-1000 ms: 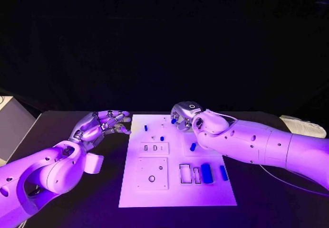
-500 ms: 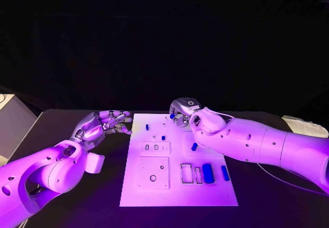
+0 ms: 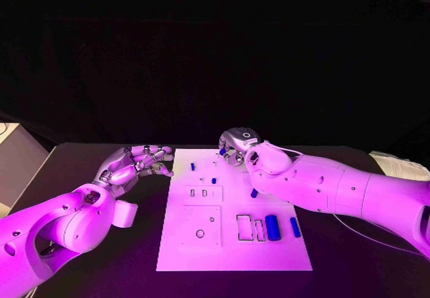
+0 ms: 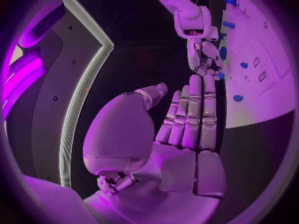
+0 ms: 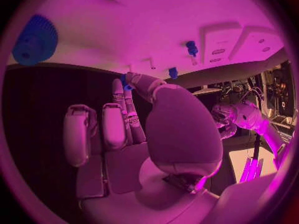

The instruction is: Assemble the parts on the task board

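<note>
Right hand [image 3: 237, 146] pinches a small blue part [image 3: 222, 151] above the task board [image 3: 228, 248]; a loose pinch risks dropping it. Left hand [image 3: 134, 164] hovers, fingers apart, holding nothing.

Right robot hand [image 3: 235, 146] pinching blue part [image 3: 223, 151] over task board [image 3: 233, 248]

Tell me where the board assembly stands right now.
Early on, by the look of it. Two small pegs stand upright near the far end of the task board, possibly seated. The right hand pinches a small blue part above the board's far edge. The left hand hovers open beside the board. Loose blue pieces lie by empty rectangular slots.
</note>
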Available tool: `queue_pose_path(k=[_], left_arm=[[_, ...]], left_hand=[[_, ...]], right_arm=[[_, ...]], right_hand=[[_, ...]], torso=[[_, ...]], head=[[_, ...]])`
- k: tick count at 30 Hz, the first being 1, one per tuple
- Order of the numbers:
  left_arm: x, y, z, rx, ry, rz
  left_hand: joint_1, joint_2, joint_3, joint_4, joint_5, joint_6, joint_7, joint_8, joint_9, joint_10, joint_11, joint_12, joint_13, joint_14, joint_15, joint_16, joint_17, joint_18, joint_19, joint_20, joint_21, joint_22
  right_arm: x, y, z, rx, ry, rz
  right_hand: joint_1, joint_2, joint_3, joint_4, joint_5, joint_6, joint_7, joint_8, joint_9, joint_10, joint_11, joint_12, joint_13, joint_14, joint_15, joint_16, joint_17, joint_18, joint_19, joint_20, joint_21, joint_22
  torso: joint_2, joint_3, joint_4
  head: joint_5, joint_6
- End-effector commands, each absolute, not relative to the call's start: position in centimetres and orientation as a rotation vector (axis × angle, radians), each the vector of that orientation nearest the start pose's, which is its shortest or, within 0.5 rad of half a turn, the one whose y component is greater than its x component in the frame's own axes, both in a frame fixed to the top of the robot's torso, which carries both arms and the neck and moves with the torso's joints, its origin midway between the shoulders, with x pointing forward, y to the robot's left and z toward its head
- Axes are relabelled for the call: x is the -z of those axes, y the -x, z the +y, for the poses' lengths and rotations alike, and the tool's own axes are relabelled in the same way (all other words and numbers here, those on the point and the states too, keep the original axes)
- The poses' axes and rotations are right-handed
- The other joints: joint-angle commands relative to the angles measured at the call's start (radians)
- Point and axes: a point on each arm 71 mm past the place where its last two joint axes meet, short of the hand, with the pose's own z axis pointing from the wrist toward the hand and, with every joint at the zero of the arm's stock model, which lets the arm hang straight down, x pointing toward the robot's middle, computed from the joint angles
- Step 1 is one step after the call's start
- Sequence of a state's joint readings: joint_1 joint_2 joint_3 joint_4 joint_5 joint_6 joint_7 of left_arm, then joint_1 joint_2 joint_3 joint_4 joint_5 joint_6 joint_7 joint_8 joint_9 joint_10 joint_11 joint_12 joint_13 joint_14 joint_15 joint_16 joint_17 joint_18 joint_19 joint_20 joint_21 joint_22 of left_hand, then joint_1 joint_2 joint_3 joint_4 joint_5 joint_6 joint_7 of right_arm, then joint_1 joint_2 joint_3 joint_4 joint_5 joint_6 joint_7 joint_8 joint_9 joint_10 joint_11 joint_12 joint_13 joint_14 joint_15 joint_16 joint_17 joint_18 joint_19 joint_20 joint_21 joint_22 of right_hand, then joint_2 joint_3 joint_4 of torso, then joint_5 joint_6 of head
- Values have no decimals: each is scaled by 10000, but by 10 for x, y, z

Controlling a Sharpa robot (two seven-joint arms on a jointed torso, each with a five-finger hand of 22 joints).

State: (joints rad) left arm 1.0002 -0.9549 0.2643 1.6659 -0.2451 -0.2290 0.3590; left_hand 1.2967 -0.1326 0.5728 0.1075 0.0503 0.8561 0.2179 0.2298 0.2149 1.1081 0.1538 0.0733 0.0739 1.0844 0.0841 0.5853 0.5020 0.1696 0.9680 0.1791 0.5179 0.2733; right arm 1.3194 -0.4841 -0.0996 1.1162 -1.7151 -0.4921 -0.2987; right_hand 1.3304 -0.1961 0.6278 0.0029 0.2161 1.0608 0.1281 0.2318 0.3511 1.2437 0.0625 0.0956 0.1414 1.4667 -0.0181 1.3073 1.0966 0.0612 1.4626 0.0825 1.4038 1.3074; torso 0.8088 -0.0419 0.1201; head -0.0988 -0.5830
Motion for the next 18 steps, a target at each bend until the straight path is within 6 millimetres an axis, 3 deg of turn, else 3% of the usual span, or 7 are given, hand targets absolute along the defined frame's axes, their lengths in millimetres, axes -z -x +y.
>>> queue_pose_path(k=[1, 18], left_arm=[[141, -463, 221, 16913, 8912, 13766], [140, -462, 220, 16935, 8836, 13825]], left_hand=[[65, -64, 25, -41, 29, -63, 33, -56, 16, -82, -3, -55, 5, -90, -5, 50, 10, 82, -48, 4, 67, 9], [81, -56, 35, -56, 30, -68, 35, -62, 19, -92, 0, -55, 5, -118, -2, 69, 24, 81, -78, 6, 97, 31]], right_arm=[[144, -568, -137, -3261, 2491, 13484], [144, -570, -129, -3290, 2700, 13410]], right_hand=[[-86, -2, 23, 59, 70, 81, -11, 29, 107, 138, -35, 23, 12, 275, -51, 44, -10, -96, 170, -37, 26, 167], [-114, -18, 19, 65, 70, 58, -11, 22, 122, 130, -33, 5, 19, 275, -51, 56, -2, -95, 169, -39, 23, 165]], torso=[[16, -9, 19], [51, -15, 11]], head=[[-11, -1], [11, -22]])
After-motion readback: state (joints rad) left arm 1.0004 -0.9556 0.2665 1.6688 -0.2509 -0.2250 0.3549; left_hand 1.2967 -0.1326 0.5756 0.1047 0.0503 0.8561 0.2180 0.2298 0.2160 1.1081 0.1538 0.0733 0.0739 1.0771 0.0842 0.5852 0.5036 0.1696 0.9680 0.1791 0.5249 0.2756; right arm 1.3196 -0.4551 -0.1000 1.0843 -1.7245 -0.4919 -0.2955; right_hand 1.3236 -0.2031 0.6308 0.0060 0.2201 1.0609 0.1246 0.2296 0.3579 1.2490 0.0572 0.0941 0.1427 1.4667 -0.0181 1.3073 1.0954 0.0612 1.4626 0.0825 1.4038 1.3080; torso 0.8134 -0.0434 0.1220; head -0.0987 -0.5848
